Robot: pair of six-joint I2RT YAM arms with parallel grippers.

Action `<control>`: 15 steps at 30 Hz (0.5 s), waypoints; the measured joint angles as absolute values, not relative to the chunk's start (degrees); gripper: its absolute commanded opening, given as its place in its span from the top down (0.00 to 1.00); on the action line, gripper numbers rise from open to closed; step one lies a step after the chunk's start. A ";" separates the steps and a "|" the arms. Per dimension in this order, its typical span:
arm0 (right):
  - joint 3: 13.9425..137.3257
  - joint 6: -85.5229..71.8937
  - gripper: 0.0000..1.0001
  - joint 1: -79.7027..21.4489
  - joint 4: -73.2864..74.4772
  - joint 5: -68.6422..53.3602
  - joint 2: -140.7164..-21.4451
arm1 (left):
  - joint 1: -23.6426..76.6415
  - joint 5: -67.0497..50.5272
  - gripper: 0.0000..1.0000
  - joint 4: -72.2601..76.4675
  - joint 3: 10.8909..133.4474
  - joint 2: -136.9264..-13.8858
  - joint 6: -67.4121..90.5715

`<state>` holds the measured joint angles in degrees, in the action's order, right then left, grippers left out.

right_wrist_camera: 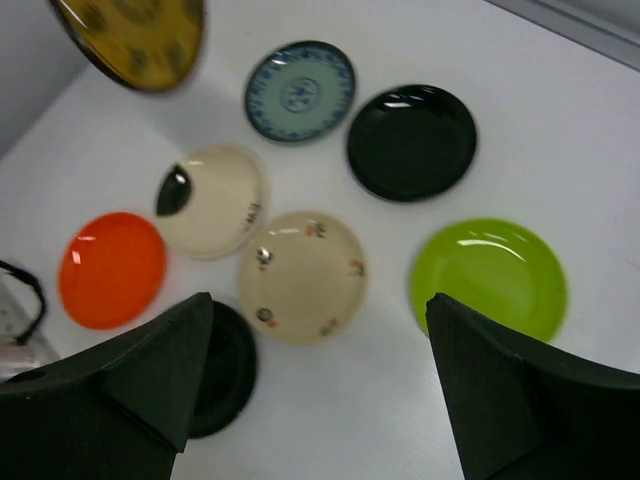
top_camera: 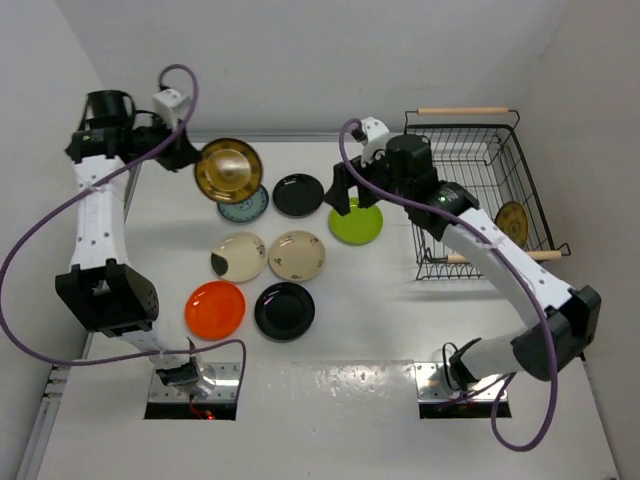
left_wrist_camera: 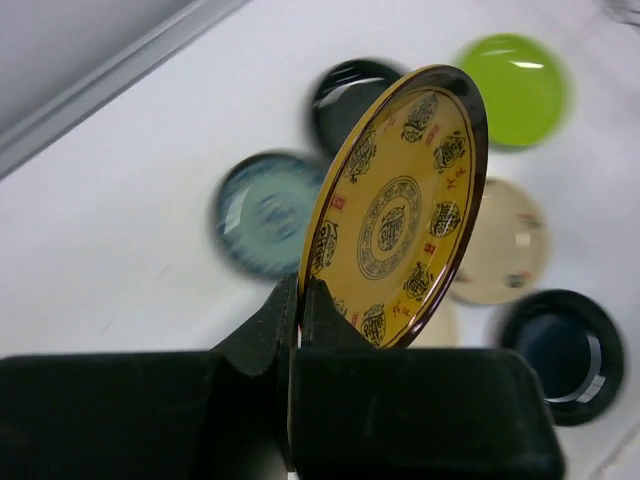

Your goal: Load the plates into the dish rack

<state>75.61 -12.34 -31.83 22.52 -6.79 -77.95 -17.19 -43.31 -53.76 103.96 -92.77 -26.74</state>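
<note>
My left gripper (left_wrist_camera: 300,290) is shut on the rim of a brown-and-yellow patterned plate (left_wrist_camera: 400,200), held on edge above the table's far left (top_camera: 228,167). On the table lie a teal patterned plate (top_camera: 244,206), a black plate (top_camera: 298,195), a lime green plate (top_camera: 356,222), two cream plates (top_camera: 238,256) (top_camera: 296,255), an orange-red plate (top_camera: 215,309) and a second black plate (top_camera: 285,311). My right gripper (right_wrist_camera: 320,310) hangs open above the table, the lime green plate (right_wrist_camera: 488,275) by its right finger. The dish rack (top_camera: 490,150) at the far right holds another brown-and-yellow plate (top_camera: 512,221).
The rack's wooden handles (top_camera: 462,111) lie at its far and near ends. White walls close in the table at the back and on both sides. A purple cable (top_camera: 40,240) loops beside the left arm. The right arm reaches across in front of the rack.
</note>
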 measured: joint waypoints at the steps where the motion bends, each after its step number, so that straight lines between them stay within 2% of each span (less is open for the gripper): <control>1: 76.16 -14.11 0.12 -32.38 20.56 -8.32 -79.53 | -14.50 -45.41 1.00 -54.17 103.72 -92.33 -27.29; 7: 78.46 -20.99 0.12 -34.46 12.08 -13.17 -87.00 | -2.24 -52.77 1.00 -56.77 101.93 -93.71 -28.27; 9: 78.46 -22.15 0.17 -35.07 10.87 -13.63 -88.95 | -0.32 -54.19 1.00 -57.17 101.93 -94.48 -28.27; 12: 78.24 -23.55 0.33 -35.59 9.26 -13.76 -91.39 | 1.37 -56.12 1.00 -57.67 101.93 -95.13 -28.25; 13: 78.17 -24.10 0.42 -35.77 8.75 -13.80 -92.16 | 1.98 -56.69 1.00 -57.76 101.93 -95.15 -28.27; 14: 78.13 -24.38 0.65 -35.81 8.29 -13.80 -92.71 | 2.22 -57.08 1.00 -57.78 101.93 -95.15 -28.27; 15: 78.02 -24.93 0.76 -35.83 7.60 -14.15 -93.34 | 2.37 -57.32 1.00 -57.80 101.93 -95.15 -28.25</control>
